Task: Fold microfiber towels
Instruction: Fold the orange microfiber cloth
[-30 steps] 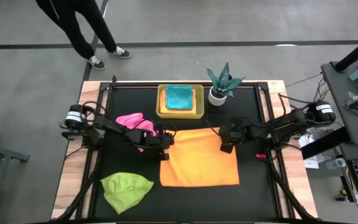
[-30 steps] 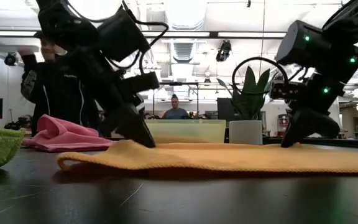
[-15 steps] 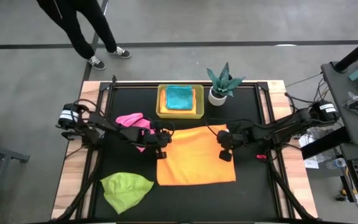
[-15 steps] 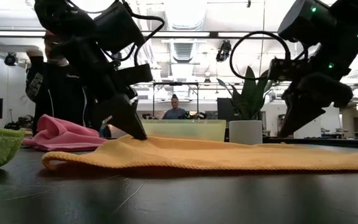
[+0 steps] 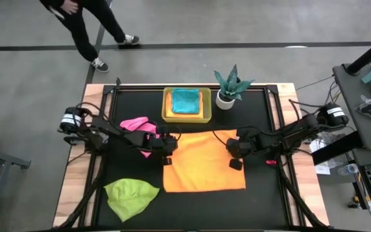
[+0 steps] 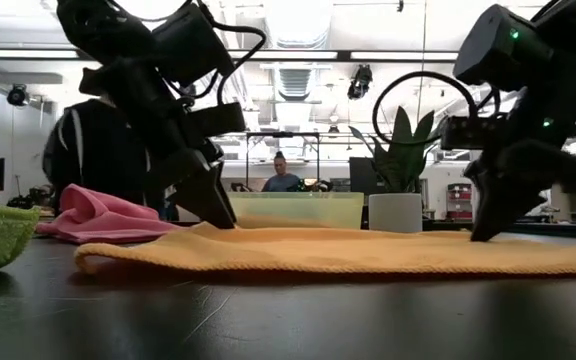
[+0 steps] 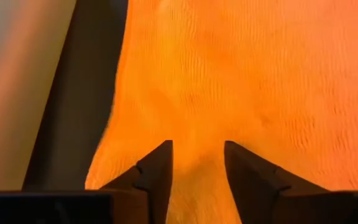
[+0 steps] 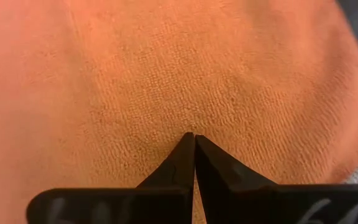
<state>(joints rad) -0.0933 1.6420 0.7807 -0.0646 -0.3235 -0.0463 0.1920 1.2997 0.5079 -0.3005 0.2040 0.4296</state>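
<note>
Overhead, the black table point(image 5: 134, 174) carries an orange towel point(image 5: 205, 164) spread flat at its centre, roughly square, with its far edge slightly rumpled. The left gripper point(image 5: 168, 152) sits at the towel's far-left corner. In the left wrist view its two fingers point(image 7: 157, 177) stand apart with orange cloth showing in the gap between them; the tips rest at the cloth surface, and no fold is pinched. The right gripper point(image 5: 235, 162) lies over the towel's right part, near its right edge. In the right wrist view its fingers point(image 8: 182, 158) meet tip to tip, closed, directly above the weave; whether any cloth is caught between them cannot be told.

From table height, the towel lies as a long low band across the table, its left end curled up slightly. The left gripper point(image 6: 213, 205) comes down onto it at the left, the right gripper point(image 6: 488, 225) at the right.

Other towels: a pink one point(image 5: 139, 125) bunched just left of the left gripper; a lime green one point(image 5: 131, 195) crumpled at the near-left of the table; a turquoise one point(image 5: 185, 101) folded inside a yellow tray point(image 5: 167, 109) at the far centre. A plant point(image 5: 227, 87) in a white pot stands just right of the tray. A person point(image 5: 85, 26) walks on the floor beyond the far-left corner.
</note>
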